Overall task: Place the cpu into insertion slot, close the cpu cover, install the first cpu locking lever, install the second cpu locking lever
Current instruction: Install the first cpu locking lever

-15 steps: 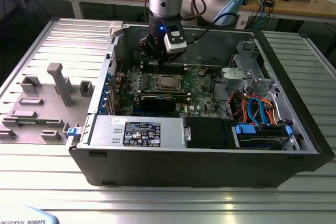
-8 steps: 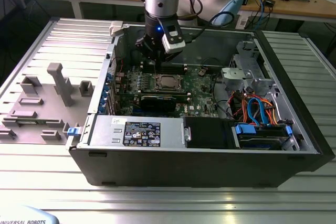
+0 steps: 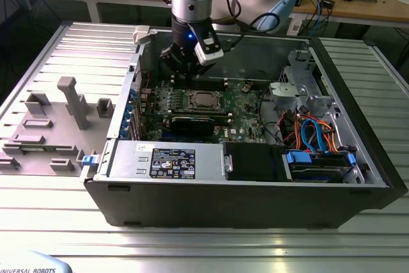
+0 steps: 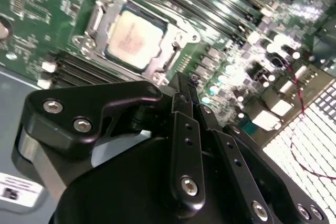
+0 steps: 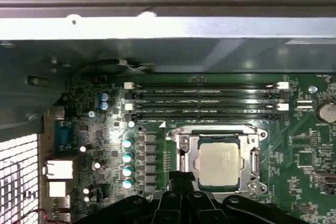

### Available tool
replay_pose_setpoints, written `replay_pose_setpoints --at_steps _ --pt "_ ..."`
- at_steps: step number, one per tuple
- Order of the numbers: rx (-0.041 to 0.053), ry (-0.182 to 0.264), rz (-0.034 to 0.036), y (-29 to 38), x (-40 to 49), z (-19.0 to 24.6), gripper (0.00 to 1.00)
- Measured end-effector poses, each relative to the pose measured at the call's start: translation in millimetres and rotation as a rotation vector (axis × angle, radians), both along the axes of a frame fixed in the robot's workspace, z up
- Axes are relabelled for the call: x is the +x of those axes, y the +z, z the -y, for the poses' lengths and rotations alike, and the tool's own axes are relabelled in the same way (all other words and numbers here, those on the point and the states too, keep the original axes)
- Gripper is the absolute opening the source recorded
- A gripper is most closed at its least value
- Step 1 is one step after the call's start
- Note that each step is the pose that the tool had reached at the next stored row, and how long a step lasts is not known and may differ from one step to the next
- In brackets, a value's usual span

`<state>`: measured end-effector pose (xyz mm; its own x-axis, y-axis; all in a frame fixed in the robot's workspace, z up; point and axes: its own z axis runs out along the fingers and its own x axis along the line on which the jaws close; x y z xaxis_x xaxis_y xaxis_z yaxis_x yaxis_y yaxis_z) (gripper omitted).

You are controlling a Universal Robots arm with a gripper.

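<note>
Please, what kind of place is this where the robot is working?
Probably a robotics or electronics lab. An opened computer case lies on a ribbed metal table, the arm's hand hangs over its green motherboard, and a wooden workbench behind carries cables and small parts.

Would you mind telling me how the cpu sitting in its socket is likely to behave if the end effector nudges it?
The cpu is a flat plate with a metal top, so it is probably rigid and will not roll or tip. The cpu cover frames its edges, so a sideways push would likely not shift it. Its smooth, shiny top looks slippery.
</note>
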<state>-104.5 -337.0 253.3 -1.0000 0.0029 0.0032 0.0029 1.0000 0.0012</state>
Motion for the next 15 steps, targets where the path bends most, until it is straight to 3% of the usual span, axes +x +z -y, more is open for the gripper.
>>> replay_pose_setpoints --at_steps 5,10,15 --pt "0.0020 0.006 0.0002 0.0 -11.3 0.0 0.11" --pt "0.0020 0.015 0.0002 0.3 -14.8 -2.4 0.11" --pt "0.0022 0.026 0.0003 0.5 -14.9 -14.2 0.11"
